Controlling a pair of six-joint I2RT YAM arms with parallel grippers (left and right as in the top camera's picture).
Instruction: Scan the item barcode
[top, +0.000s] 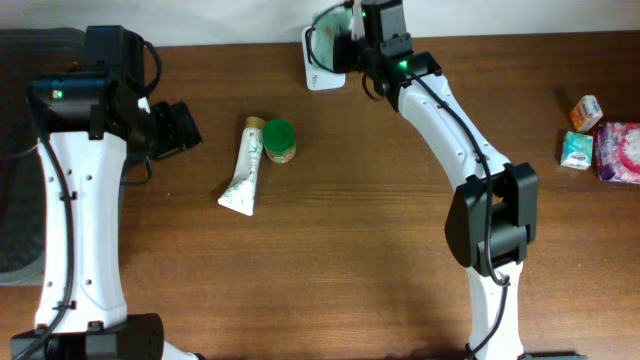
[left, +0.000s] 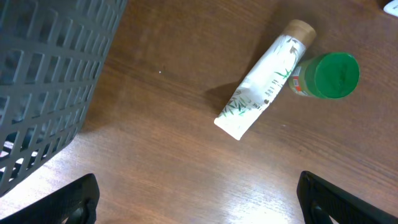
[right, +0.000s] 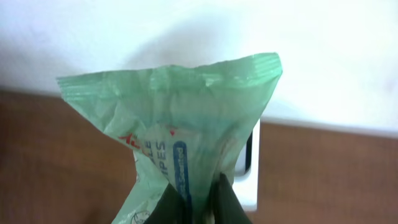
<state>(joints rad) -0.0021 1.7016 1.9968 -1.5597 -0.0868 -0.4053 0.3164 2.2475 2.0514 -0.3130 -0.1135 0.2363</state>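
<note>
My right gripper (top: 352, 40) (right: 196, 200) is shut on a green wipes packet (top: 333, 32) (right: 180, 106), pinching its lower edge so that it stands up crumpled. The packet hangs at the table's back edge, right over a white scanner stand (top: 322, 72) (right: 249, 168) against the wall. No barcode shows on the packet in any view. My left gripper (top: 183, 128) (left: 199, 200) is open at the far left, hovering above bare wood with nothing between its fingers.
A white tube (top: 243, 167) (left: 264, 87) lies next to a green-lidded jar (top: 279, 140) (left: 329, 76) left of centre. A grey basket (left: 43, 81) stands at the left edge. Small packets (top: 600, 140) sit at the far right.
</note>
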